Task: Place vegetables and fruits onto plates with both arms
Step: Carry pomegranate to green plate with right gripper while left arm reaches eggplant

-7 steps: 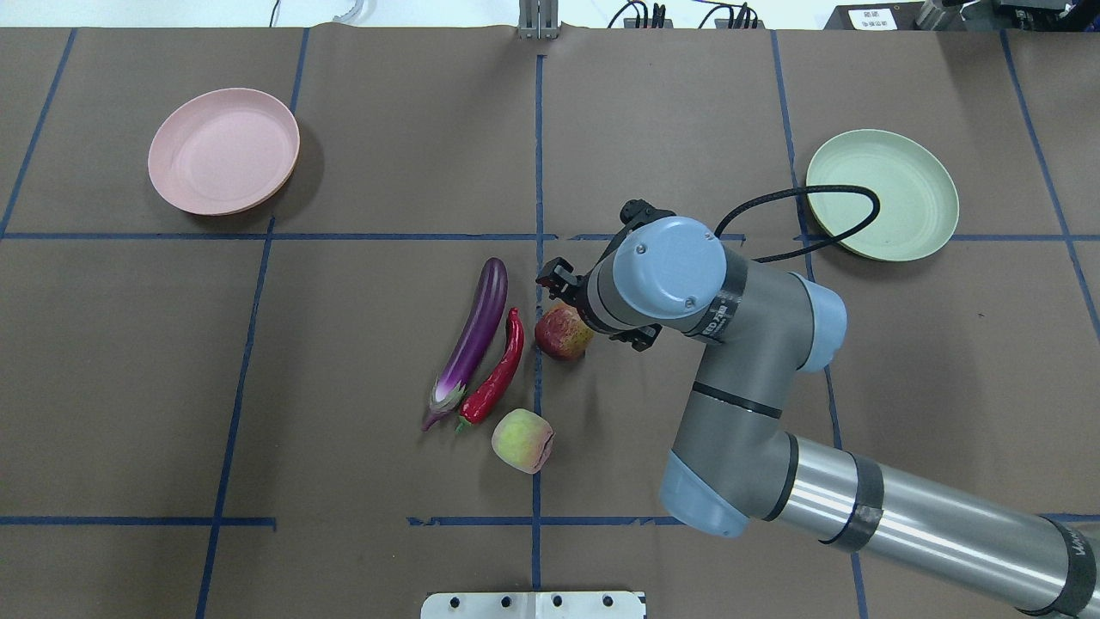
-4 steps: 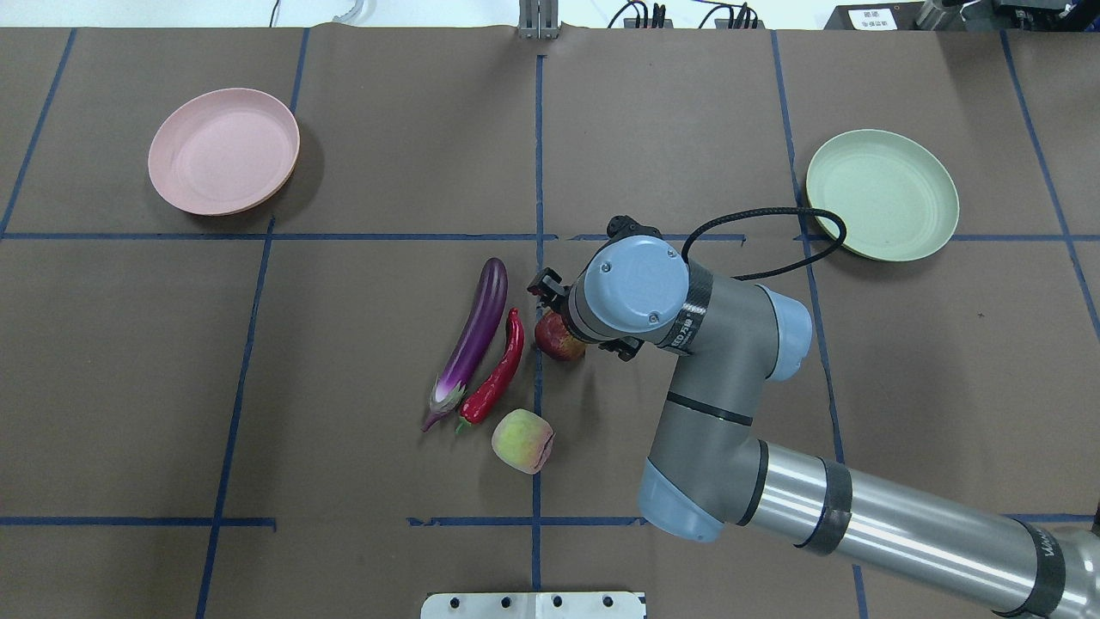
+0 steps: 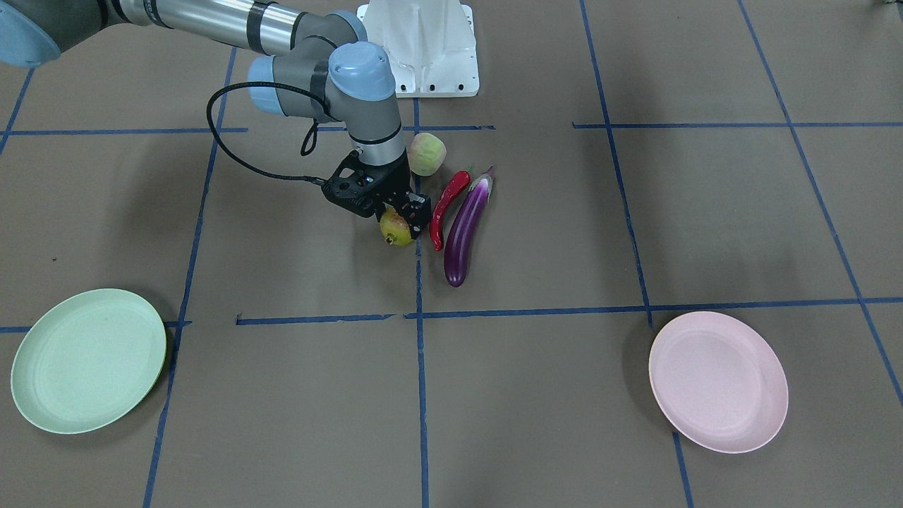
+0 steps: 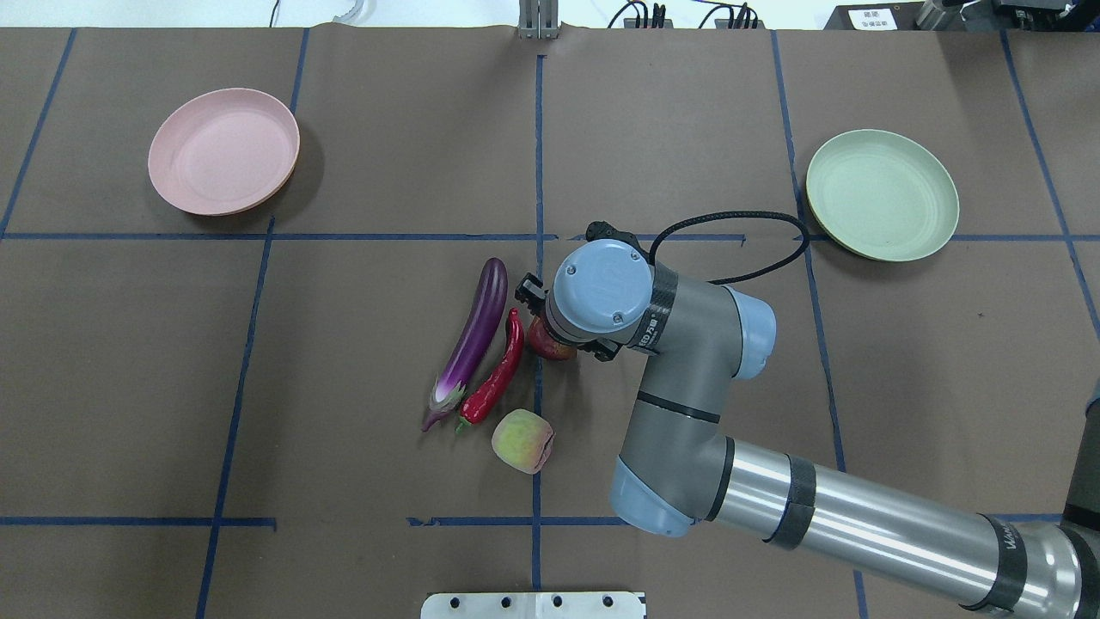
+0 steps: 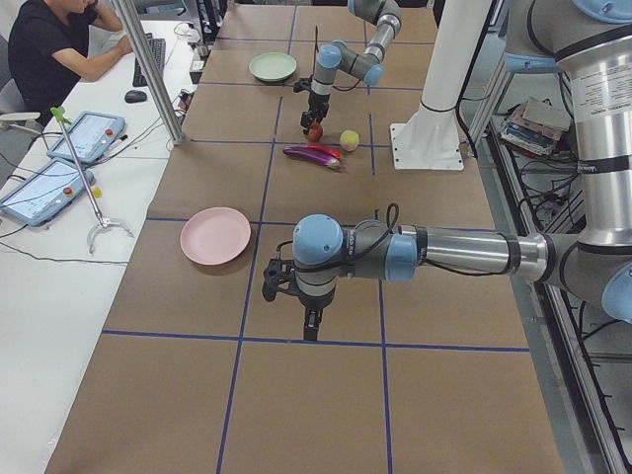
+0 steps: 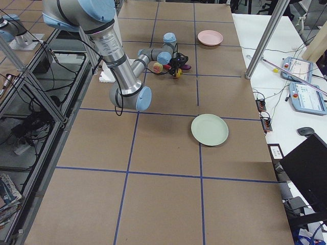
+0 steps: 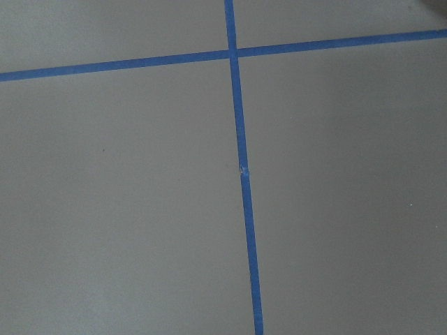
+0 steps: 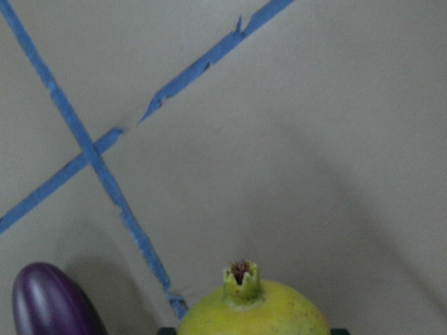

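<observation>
My right gripper [image 3: 402,217] hangs over the red-and-yellow-green pomegranate [image 3: 396,231], jaws closed on it. The fruit fills the bottom of the right wrist view [image 8: 255,314]; in the overhead view [image 4: 546,346] the wrist hides most of it. The purple eggplant [image 4: 475,340] and the red chili [image 4: 500,370] lie side by side just left of it. The peach [image 4: 522,440] lies nearer the robot. The pink plate [image 4: 223,150] at far left and the green plate [image 4: 882,193] at far right hold nothing. My left gripper [image 5: 310,324] shows only in the exterior left view; it is empty, but I cannot tell whether it is open or closed.
The white base block [image 3: 423,42] stands at the robot's edge of the table. A black cable [image 4: 748,232] loops from the right wrist toward the green plate. Blue tape lines cross the brown table cover. An operator [image 5: 54,49] sits at a side desk.
My right arm has moved left and down over the pomegranate, covering more of it. The cable loop has slid off the green plate. The fruits and vegetables have not moved.
</observation>
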{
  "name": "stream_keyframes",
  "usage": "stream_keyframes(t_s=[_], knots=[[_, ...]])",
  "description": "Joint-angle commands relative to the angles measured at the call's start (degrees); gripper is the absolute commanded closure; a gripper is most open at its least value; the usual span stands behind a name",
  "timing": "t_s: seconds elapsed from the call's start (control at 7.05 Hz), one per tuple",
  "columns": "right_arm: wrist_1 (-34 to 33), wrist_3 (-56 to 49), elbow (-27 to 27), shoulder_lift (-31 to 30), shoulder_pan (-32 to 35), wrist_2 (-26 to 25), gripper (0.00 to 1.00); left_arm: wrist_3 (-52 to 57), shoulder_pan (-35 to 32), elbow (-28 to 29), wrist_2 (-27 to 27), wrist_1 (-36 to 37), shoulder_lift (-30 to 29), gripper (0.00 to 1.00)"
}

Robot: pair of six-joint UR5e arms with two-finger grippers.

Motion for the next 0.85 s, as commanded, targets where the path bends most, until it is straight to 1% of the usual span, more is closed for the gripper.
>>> stream_keyframes(t_s=[0.0,0.14,0.28,0.43,0.57,0.71], knots=[[-4.9,-8.3,10.1,-8.0,6.7,1.6,1.0,-0.2,7.8,1.3,-7.7,-5.9,-0.6,0.0],[-4.7,-17.8,10.3,-11.3,11.4,4.0,1.0,-1.2,10.1,0.8,-8.2,-7.5,-3.2,0.0],[-4.7,-27.3,9.6,-14.3,17.0,6.5,1.0,-8.7,14.8,0.1,-9.6,-10.9,-6.6,0.0],[-4.7,-36.7,7.1,-15.8,23.6,9.7,1.0,-18.2,19.6,0.3,-9.6,-19.8,-7.9,0.0],[-4.5,-44.1,2.6,-16.6,28.9,13.9,1.0,-30.1,23.5,1.0,-9.5,-26.7,-11.2,0.0],[-2.3,-52.2,-2.4,-16.5,33.1,16.4,1.0,-40.8,29.2,1.5,-9.1,-27.4,-18.7,0.0]])
